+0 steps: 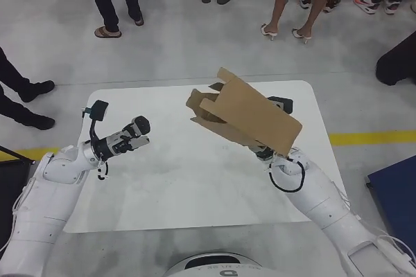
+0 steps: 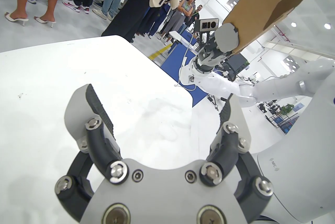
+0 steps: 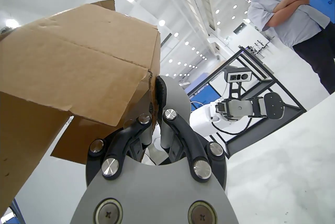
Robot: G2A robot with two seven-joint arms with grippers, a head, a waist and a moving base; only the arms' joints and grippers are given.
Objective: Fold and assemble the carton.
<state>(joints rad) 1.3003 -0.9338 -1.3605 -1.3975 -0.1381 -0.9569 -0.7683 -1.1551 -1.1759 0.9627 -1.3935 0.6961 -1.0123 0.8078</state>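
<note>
Right gripper (image 3: 155, 90): fingers pinched narrow on a wall edge of the cardboard carton (image 1: 246, 114), at its near end. The carton is held in the air over the right half of the white table (image 1: 187, 197), tilted, with its far end raised and pointing away from the robot. It touches neither the table nor the other arm.

Carton state: opened from flat into a rectangular sleeve. The flaps at the raised far end stand out, unfolded. At the gripped end one flap hangs loose beside the fingers. Whether any flap there is already tucked is hard to tell, since the gripper covers that corner.

Left gripper (image 2: 159, 102): jaws spread wide, holding nothing. It hovers above the left side of the table, well apart from the carton and facing across towards it.

Step in hand (judgement): the sleeve is squared up and presented, and flap folding has not begun. The task looks early to midway.

Next move calls for (judgement):
- The left gripper must cross the gap to the carton's open end.
- It should press a short flap inward along its crease.
- The right grip must hold firm so the sleeve does not twist or collapse.
- A single-edge pinch gives little resistance to torque, so the push should be light and square to the crease.
</note>
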